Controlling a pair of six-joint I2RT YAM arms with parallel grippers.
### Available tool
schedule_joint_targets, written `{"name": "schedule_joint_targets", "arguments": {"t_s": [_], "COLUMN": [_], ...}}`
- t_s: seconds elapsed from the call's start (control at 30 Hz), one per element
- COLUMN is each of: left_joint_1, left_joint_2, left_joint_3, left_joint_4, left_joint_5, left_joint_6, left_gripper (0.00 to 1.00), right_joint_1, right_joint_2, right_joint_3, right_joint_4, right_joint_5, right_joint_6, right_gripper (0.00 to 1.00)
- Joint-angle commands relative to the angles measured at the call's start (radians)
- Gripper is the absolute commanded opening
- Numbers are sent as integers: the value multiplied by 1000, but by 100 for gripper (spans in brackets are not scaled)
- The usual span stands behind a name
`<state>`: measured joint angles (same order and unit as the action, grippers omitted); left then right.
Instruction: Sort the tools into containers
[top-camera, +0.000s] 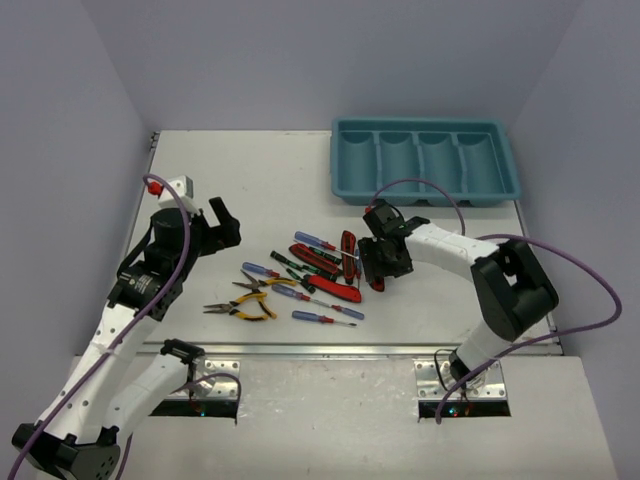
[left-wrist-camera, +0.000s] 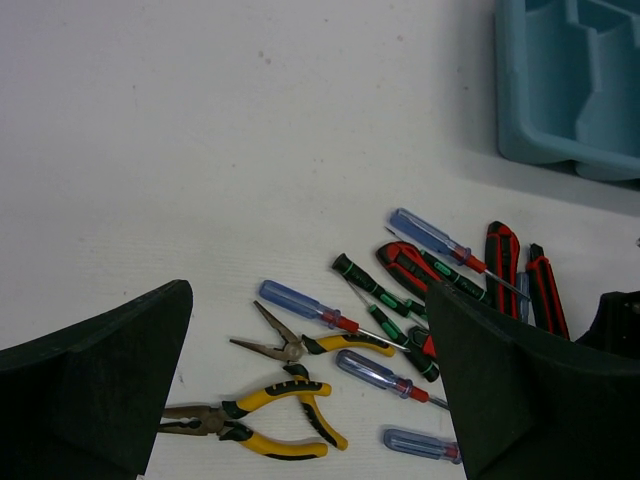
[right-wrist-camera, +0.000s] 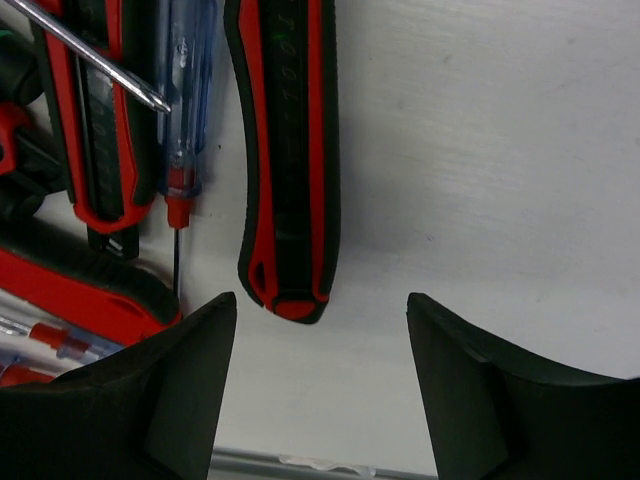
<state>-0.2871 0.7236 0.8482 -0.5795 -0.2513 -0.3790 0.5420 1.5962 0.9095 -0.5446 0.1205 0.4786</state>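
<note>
While tools (top-camera: 335, 293) strew lilac-walled white table (top-camera: 250, 170), left end effector (left-wrist-camera: 305, 295) and right end effector (right-wrist-camera: 320, 300) gape wide

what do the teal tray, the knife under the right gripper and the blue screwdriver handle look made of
Teal tray: likely moulded plastic, given its uniform colour, rounded compartments and soft sheen.
Utility knife: probably hard red plastic with a matte black, rubbery-looking grip section.
Blue screwdriver handle: glossy translucent plastic that lets light show through, ending in a red collar and a thin metal shaft.
</note>
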Motion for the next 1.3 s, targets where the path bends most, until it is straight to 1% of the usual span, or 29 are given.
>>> {"name": "schedule_joint_targets", "arguments": {"t_s": [0.0, 0.13, 0.17, 0.2, 0.33, 0.37, 0.43, 0.5, 0.6, 0.67, 0.7, 0.77, 0.83, 0.9, 0.93, 1.0, 1.07, 1.13, 1.2, 1.23, 1.27], "left_joint_1": [9, 9, 9, 9, 9, 9, 9, 9, 9, 9, 9, 9, 9, 9, 9, 9, 9, 9, 9, 9, 9], "left_joint_2": [-2, 1, 2, 4, 5, 5, 7, 13, 13, 10, 8, 7, 8, 11, 8, 3, -2, -1, 1, 5, 6], "left_joint_3": [-7, -8, -8, -8, -8, -9, -9, -9, -9, -9, -9, -8, -6, -6, -6, -6, -8, -8, -8, -7, -7], "left_joint_4": [50, 53, 53, 53, 54, 55, 56, 56, 56, 55, 54, 55, 53, 53, 52, 52, 52, 52, 51, 49, 49], "left_joint_5": [22, 29, 30, 36, 40, 41, 43, 46, 46, 43, 43, 38, 38, 37, 35, 29, 21, 19, 17, 17, 18], "left_joint_6": [12, 14, 14, 15, 15, 15, 16, 17, 17, 17, 17, 17, 17, 17, 17, 17, 16, 15, 15, 15, 15], "left_gripper": [100, 100, 100, 100, 100, 100, 100, 100, 100, 100, 100, 100, 100, 100, 100, 100, 100, 100, 100, 100, 100], "right_joint_1": [18, 21, 21, 21, 20, 24, 30, 33, 32, 32, 33, 32, 32, 14, -1, -71, -112, -144, -159, -167, -170], "right_joint_2": [86, 123, 128, 148, 166, 144, 97, 32, -82, -165, -195, -284, -318, -307, -289, -216, -98, 18, 171, 232, 294], "right_joint_3": [43, 35, 36, 39, 18, 10, -6, -11, -5, 3, 3, 9, 19, 102, 135, 250, 338, 499, 642, 748, 805], "right_joint_4": [83, 120, 121, 124, 132, 136, 132, 93, 37, -39, -46, -64, -64, -63, -61, -52, -40, -42, -70, -88, -105], "right_joint_5": [37, 21, 23, 36, 66, 72, 86, 87, 45, 17, 12, -45, -71, -60, -55, -70, -102, -88, -65, -59, -50], "right_joint_6": [14, 20, 20, 21, 26, 29, 31, 31, 0, -24, -31, -49, -56, -66, -76, -75, -62, -50, -36, -25, -18], "right_gripper": [68, 64, 62, 58, 29, 25, 14, 0, 0, 0, 0, 0, 0, 0, 0, 0, 0, 0, 0, 0, 0]}}
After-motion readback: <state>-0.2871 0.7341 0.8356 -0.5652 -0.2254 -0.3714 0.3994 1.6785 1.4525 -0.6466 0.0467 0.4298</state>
